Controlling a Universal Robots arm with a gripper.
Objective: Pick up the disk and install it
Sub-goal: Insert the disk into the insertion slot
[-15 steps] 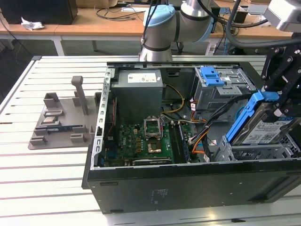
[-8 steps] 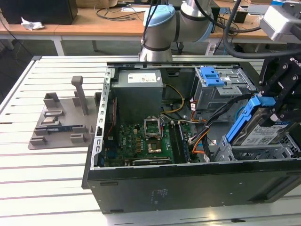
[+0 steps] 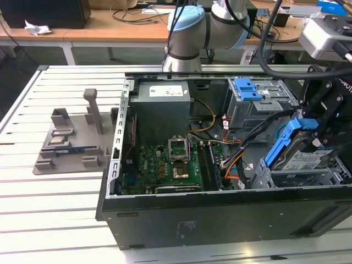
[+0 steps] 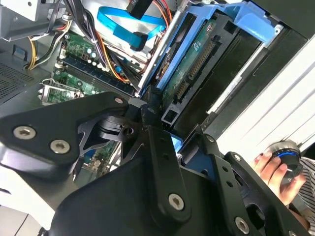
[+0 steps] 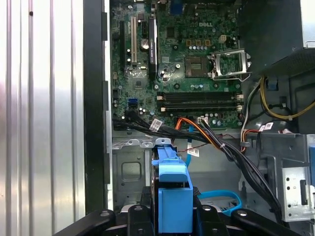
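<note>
Arm (image 3: 187, 33) reaches from far side over PC case (image 3: 220, 220). Gripper (image 3: 318, 135) angled down at exterior view's right end, clamped on the disk (image 3: 305, 159), held tilted above drive bay (image 3: 297, 179). Second wrist view adds a person's hand (image 4: 273, 172); first wrist view adds mobo (image 5: 182, 59).

Silver disk (image 3: 308, 159) with blue rails (image 3: 281, 144), green motherboard (image 3: 165, 165), black case (image 3: 220, 220), white slatted table (image 3: 55, 209).

A white sticker (image 3: 168, 92) on the power supply (image 3: 162, 113) is carrying dark print too small to make out. The disk (image 3: 297, 144) is showing a white-and-blue label (image 3: 311, 161), likewise unreadable. The motherboard (image 5: 182, 54) is bearing small white lettering (image 5: 199, 23).
</note>
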